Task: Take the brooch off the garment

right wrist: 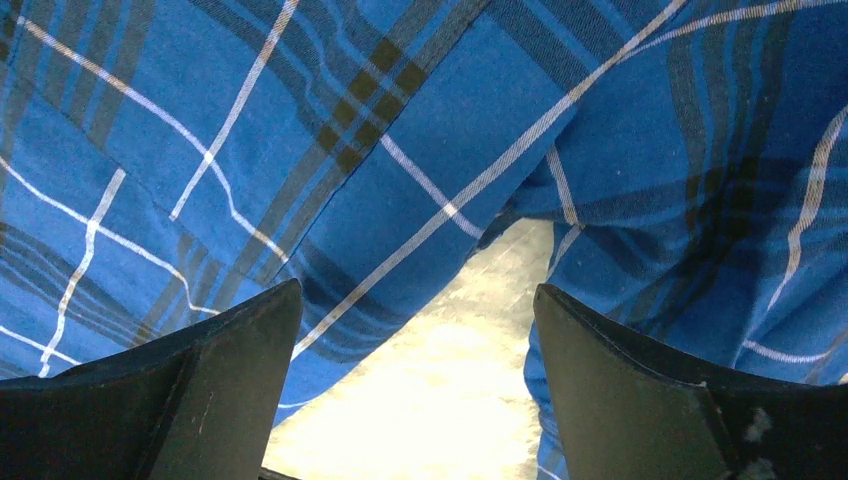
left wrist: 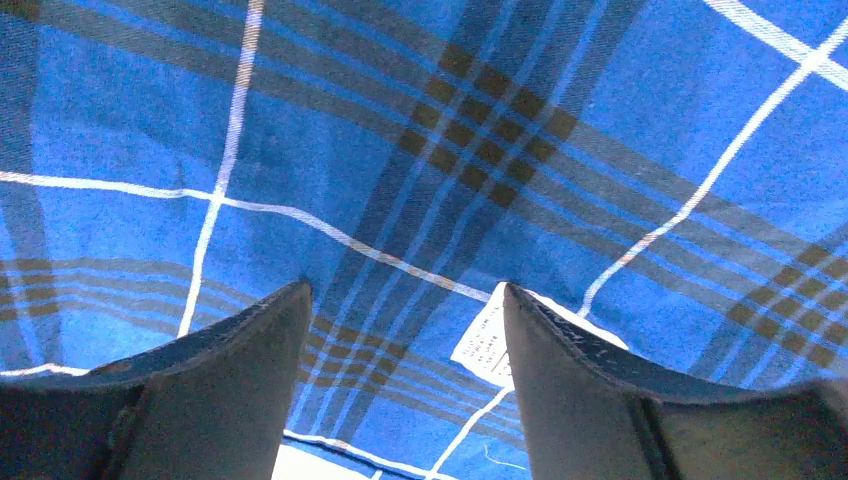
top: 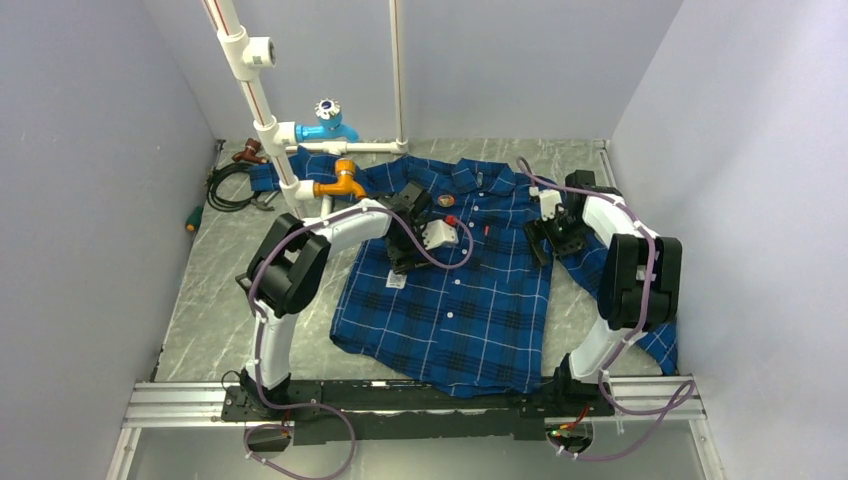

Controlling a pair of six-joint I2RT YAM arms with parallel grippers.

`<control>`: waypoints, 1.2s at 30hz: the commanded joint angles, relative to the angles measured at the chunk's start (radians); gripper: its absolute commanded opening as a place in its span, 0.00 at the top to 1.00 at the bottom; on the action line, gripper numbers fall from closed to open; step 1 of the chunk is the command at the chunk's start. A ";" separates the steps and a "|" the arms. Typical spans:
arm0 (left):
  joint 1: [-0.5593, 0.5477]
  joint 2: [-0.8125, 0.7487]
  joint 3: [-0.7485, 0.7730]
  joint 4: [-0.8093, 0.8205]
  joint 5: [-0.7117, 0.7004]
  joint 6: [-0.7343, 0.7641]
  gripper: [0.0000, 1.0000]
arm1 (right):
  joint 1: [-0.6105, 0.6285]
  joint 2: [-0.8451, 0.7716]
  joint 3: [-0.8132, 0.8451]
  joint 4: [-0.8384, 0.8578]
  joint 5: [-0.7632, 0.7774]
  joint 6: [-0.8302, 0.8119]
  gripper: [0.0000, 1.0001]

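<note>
The blue plaid garment lies spread flat on the table with its collar at the far side. The brooch, a small brown disc, sits on the chest just below the collar. My left gripper stands open, tips down on the shirt's left front, nearer than the brooch and to its left. In the left wrist view the gripper has only plaid cloth between its fingers, and the brooch is out of view. My right gripper is open at the shirt's right edge. It straddles the gap between body and sleeve.
A white label lies beside my left gripper's right finger. White pipes with a blue valve and an orange fitting stand at the back left, over the sleeve. A black cable and a green-handled tool lie further left. Bare table shows under the right gripper.
</note>
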 commanded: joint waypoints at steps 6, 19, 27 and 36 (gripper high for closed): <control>-0.001 0.078 0.007 -0.129 0.129 -0.011 0.55 | -0.001 0.079 0.072 -0.042 0.003 -0.045 0.19; -0.063 -0.030 -0.199 -0.117 0.105 0.015 0.91 | -0.001 0.024 -0.045 -0.100 0.024 -0.175 0.40; -0.122 -0.115 -0.327 -0.088 0.069 0.049 0.88 | 0.028 -0.100 -0.202 -0.206 0.005 -0.309 0.57; -0.115 -0.293 -0.380 -0.104 0.162 0.100 0.47 | 0.038 -0.200 -0.121 -0.365 -0.119 -0.411 0.61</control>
